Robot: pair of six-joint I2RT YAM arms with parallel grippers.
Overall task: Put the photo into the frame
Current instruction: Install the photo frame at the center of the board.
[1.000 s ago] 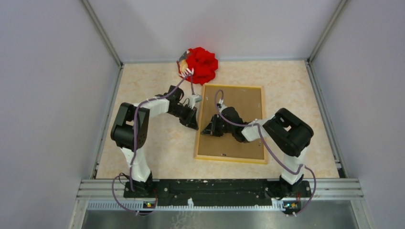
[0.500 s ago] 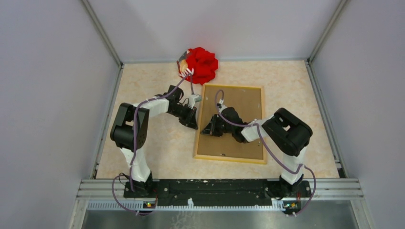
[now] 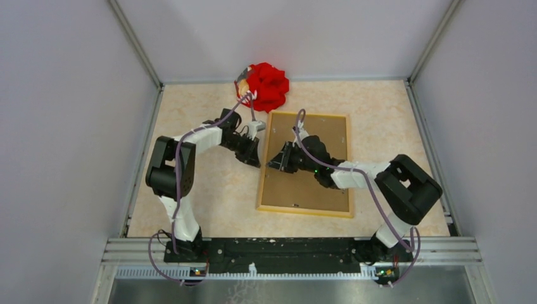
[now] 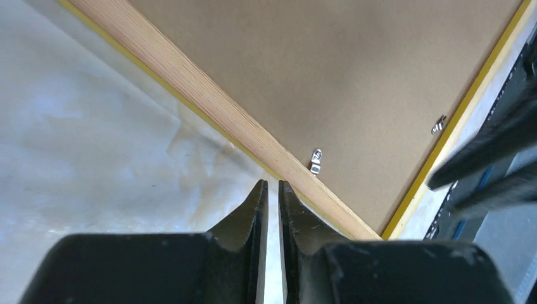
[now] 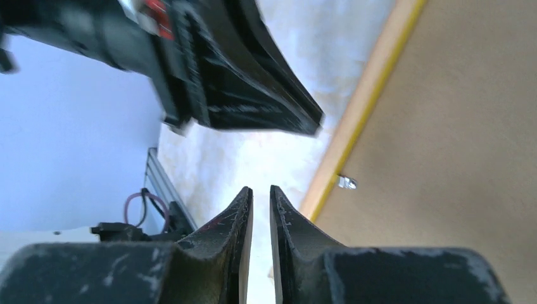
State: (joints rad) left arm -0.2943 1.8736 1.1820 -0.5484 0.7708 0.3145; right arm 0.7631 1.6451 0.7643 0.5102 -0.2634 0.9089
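The table [image 3: 209, 190] is pale and marbled, with grey walls on three sides. Both arms reach out over it from the near edge: the left arm [image 3: 190, 142] bends toward the middle, and the right arm [image 3: 405, 190] stretches leftward across the frame [image 3: 304, 211].

The frame lies face down, right of the table's centre, its long sides running near to far. Its wood-coloured back is up and a thin yellow line shows along its edges. A brown board [image 3: 297, 193] fills the frame. The photo shows in no view; whether it lies under the board cannot be told. A red crumpled thing [image 3: 269, 85] sits by the back wall, just beyond the frame's far-left corner.

The left gripper [image 3: 256, 162] hangs over the table just outside the frame's left rail. Its fingers [image 4: 253, 209] stand a narrow slit apart, with nothing between them. The right gripper [image 3: 272, 163] is over the board's left side, pointing at the same rail and close to the left one across it. Its fingers [image 5: 240, 212] also show only a thin empty gap.

A small metal clip [image 4: 315, 161] sits on the left rail near the left fingertips. Another clip [image 4: 438, 125] is on the neighbouring short rail.
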